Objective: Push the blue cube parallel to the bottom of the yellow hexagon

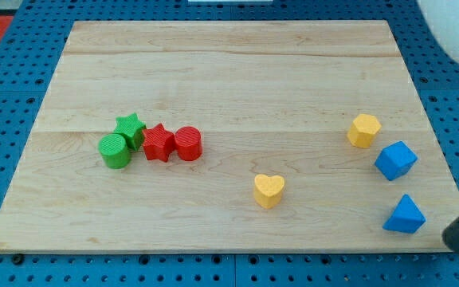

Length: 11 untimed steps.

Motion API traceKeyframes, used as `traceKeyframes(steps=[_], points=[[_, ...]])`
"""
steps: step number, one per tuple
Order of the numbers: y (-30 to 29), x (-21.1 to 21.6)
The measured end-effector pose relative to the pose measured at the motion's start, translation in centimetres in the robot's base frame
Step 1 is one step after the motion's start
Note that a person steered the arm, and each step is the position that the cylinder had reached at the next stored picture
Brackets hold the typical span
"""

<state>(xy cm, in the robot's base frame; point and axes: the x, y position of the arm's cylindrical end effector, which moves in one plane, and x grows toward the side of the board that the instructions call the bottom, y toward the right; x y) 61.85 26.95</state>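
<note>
Camera view: your tip (455, 239) sits lower right, touching nothing, beside the blue triangular block (405, 215). Blue cube (395, 160) sits near the yellow hexagon (364, 130); careless pushing could knock either neighbour.

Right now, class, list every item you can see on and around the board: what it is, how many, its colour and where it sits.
green star: one, green, left of centre, touching the green cylinder
green cylinder: one, green, leftmost of the cluster
red star: one, red, between the green pair and the red cylinder
red cylinder: one, red, right end of the cluster
yellow heart: one, yellow, lower middle, alone
yellow hexagon: one, yellow, right side
blue cube: one, blue, just below-right of the yellow hexagon
blue triangular block: one, blue, bottom right
wooden board: one, pale wood, on a blue pegboard
my tip: dark rod, at the view's bottom-right corner, right of the blue triangular block, apart from it
</note>
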Motion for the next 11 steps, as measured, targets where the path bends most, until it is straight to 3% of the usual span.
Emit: traceKeyframes(steps=[1, 3, 4, 5, 6, 7, 9, 11], points=[[1.3, -0.4], [-6.1, -1.4], [-2.7, -1.7], [0.5, -6.2], [0.6, -13.3], [-3.2, -14.1], [-5.3, -10.3], [-1.6, -15.8]])
